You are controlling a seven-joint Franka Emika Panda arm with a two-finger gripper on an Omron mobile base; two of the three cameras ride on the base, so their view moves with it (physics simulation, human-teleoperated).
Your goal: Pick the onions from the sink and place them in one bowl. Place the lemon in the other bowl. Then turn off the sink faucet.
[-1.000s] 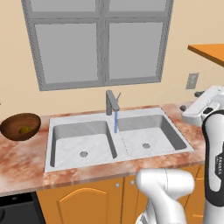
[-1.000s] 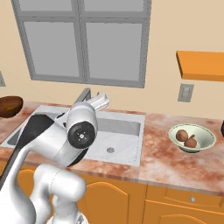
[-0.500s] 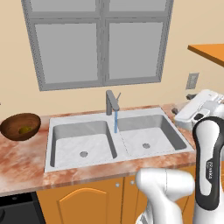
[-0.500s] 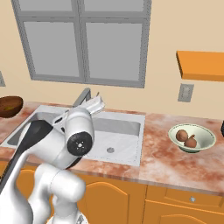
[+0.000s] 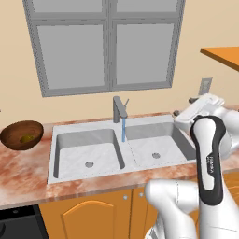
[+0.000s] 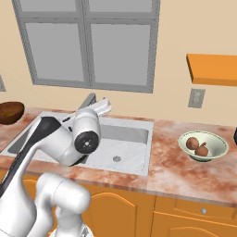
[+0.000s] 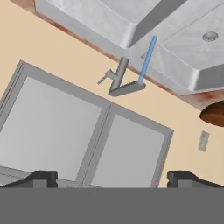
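Two reddish-brown onions lie in the pale green-white bowl on the counter right of the sink. The lemon rests in the dark brown bowl left of the sink. A blue stream of water runs from the faucet onto the divider between the basins. My gripper hovers open and empty above the sink's right end, well right of the faucet. In the hand view the faucet and its thin lever appear upside down beyond the wide-apart fingertips.
A large grey-framed window fills the wall behind the sink. An orange shelf and a wall outlet sit to the right. The marbled countertop runs along orange cabinets. Both basins hold nothing but their drains.
The arm has swung left, carrying the open hand from over the right counter toward the sink's right end. Bowls, fruit and water stream are unchanged.
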